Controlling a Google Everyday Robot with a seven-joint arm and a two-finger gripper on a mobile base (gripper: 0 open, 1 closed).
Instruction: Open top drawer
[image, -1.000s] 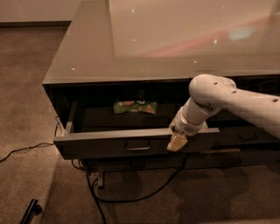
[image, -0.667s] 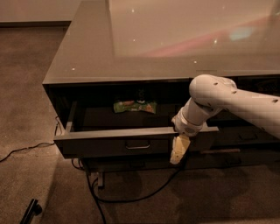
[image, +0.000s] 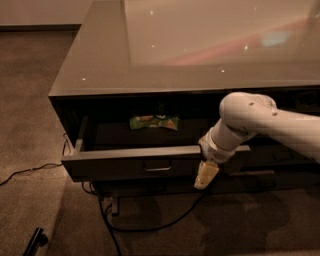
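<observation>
Gripper (image: 205, 176) hangs before top drawer (image: 115, 164) — standing open.

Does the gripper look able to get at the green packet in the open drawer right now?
Probably, but not directly. The top drawer is pulled out and the green packet lies uncovered near its back. The gripper hangs outside the front panel, so it must rise over it, beneath the countertop.

Pale yellow tool (image: 206, 175) still on the front of the wide dark grey top drawer (image: 115, 167)
It is still around the panel's mid-height, pointing more downward, right of the metal loop handle (image: 158, 166).
</observation>
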